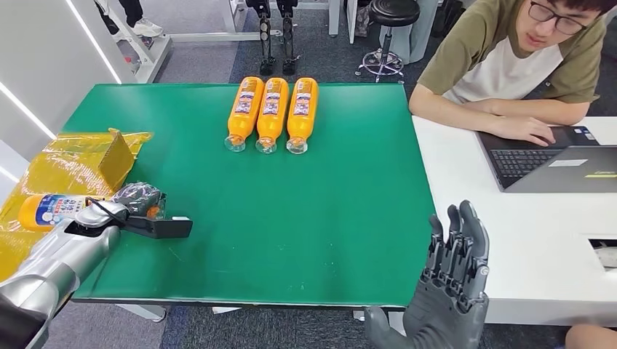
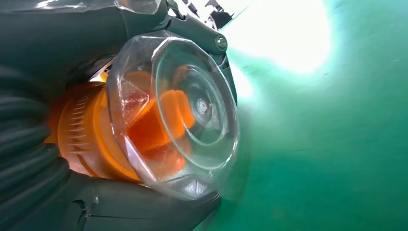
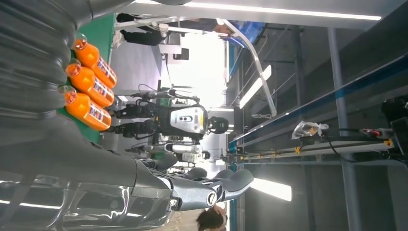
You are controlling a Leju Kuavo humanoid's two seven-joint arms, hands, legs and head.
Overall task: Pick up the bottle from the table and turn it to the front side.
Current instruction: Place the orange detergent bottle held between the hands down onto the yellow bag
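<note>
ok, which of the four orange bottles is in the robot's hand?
The orange bottle at the table's left edge, gripped by the left hand; the other three lie in a row.

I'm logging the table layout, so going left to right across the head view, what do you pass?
Yellow bag → bottle held by the left hand → three orange bottles lying in a row → right hand → laptop.

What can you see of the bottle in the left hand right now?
The bottle lies on its side at the table's left edge, beside crumpled yellow wrapping. Orange-yellow body, white-and-blue label facing up, ribbed orange cap under a clear faceted plastic cover. The left hand grips its neck end.
</note>
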